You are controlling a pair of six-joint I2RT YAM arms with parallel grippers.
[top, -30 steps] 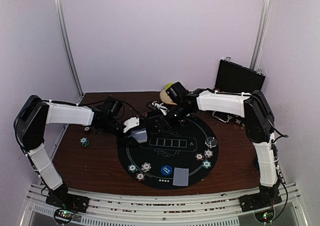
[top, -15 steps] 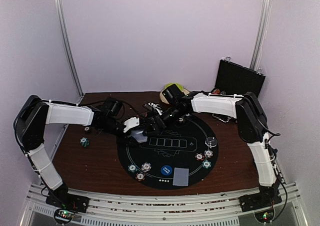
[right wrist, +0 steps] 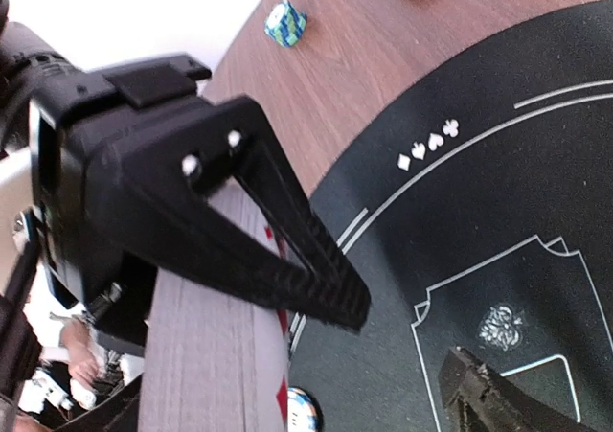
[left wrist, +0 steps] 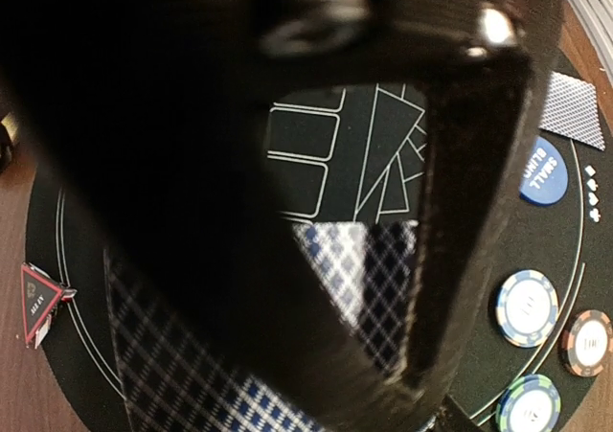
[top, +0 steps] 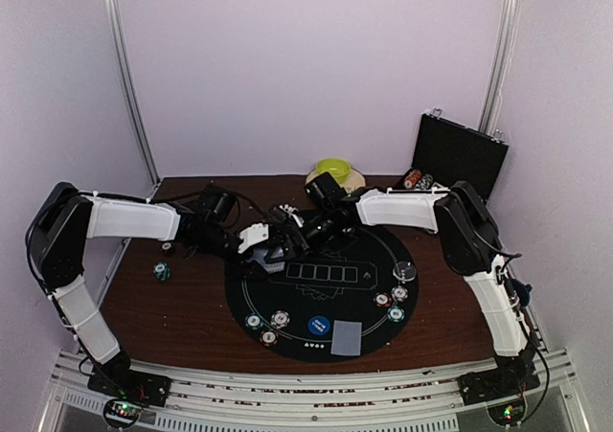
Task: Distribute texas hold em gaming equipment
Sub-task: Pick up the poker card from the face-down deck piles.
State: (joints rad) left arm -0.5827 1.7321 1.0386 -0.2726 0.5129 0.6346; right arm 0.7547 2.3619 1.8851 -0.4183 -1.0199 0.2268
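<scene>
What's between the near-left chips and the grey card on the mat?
A blue disc, lying between the chips and the card; clear in the top view.

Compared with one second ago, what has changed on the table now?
The right gripper swung left to the deck of cards, jaws open, nothing taken; its arm no longer covers the green bowl. The left gripper kept holding the deck. Chips and the lone card did not move.

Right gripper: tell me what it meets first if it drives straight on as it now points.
Probably the card deck clamped in the left gripper; the right gripper points at it, though depth is unclear.
</scene>
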